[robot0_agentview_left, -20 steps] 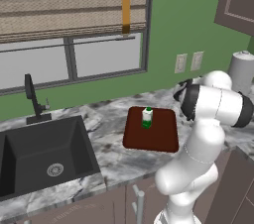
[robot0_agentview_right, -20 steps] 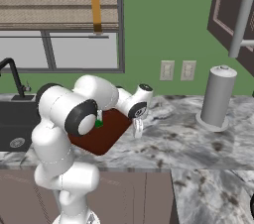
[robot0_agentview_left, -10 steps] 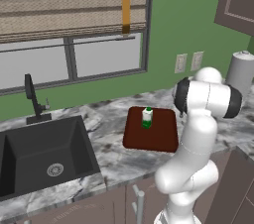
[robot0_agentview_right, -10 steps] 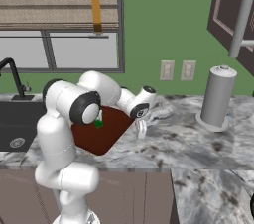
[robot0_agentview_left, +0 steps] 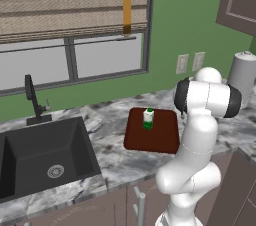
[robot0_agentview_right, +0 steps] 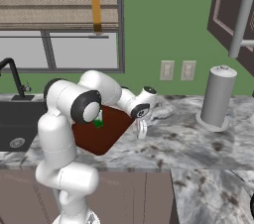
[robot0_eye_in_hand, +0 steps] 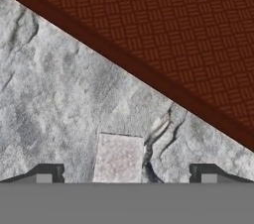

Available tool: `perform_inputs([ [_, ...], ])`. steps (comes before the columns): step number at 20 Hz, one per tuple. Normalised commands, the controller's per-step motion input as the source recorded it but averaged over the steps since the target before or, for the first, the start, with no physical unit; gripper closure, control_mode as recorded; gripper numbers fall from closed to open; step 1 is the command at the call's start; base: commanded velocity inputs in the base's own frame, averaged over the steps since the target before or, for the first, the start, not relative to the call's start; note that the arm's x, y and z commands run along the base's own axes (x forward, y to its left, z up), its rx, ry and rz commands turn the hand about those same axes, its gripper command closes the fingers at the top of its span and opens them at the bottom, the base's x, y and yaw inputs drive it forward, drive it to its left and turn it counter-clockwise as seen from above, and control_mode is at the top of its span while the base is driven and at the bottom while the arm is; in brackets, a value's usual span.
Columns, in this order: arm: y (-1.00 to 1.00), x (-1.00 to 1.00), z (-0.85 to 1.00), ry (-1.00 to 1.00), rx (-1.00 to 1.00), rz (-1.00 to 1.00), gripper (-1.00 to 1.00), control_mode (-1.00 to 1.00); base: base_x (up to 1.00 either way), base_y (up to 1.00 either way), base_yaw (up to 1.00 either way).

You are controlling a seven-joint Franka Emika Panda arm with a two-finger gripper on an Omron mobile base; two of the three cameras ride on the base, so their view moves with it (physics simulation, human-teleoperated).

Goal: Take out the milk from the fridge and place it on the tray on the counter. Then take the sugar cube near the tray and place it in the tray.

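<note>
The milk (robot0_agentview_left: 148, 118), a small white carton with a green band, stands upright on the dark reddish-brown tray (robot0_agentview_left: 160, 137) on the marbled counter (robot0_agentview_left: 116, 164). In the right base view my gripper (robot0_agentview_right: 140, 129) hangs low over the counter, just off the tray's (robot0_agentview_right: 106, 141) right edge. In the hand view the sugar cube (robot0_eye_in_hand: 119, 156) lies on the stone between my two fingertips (robot0_eye_in_hand: 49, 173), with the tray's (robot0_eye_in_hand: 178, 29) rim running diagonally just beyond it. The gripper (robot0_eye_in_hand: 126, 174) is open and holds nothing. The fridge is out of view.
A black sink basin (robot0_agentview_left: 42, 157) with a tall faucet (robot0_agentview_left: 33, 97) lies left of the tray. A grey cylinder (robot0_agentview_right: 217, 96) stands on the counter to the right, near wall outlets (robot0_agentview_right: 176, 70). A window is behind.
The arm's elbow has swung upright and the gripper has sunk slightly toward the counter beside the tray. Milk and tray have not moved.
</note>
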Motion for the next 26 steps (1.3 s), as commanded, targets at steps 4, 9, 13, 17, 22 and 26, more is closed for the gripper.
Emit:
perform_inputs([
  [4, 0.18, 0.00, -0.01, 0.00, 0.00, -0.04, -1.00, -1.00, 0.00, 0.00, 0.00],
  [9, 0.11, 0.00, 0.00, 0.00, 0.00, -0.05, -1.00, -1.00, 0.00, 0.00, 0.00],
  [13, 0.00, 0.00, -0.13, 0.01, 0.00, -0.05, 1.00, -1.00, 0.00, 0.00, 0.00],
  [17, 0.00, 0.00, -0.16, 0.01, 0.00, -0.05, 1.00, -1.00, 0.00, 0.00, 0.00],
  [22, 0.00, 0.00, -0.17, 0.00, 0.00, -0.05, 1.00, -1.00, 0.00, 0.00, 0.00],
  [26, 0.00, 0.00, -0.15, 0.00, 0.00, -0.05, 1.00, -1.00, 0.00, 0.00, 0.00],
])
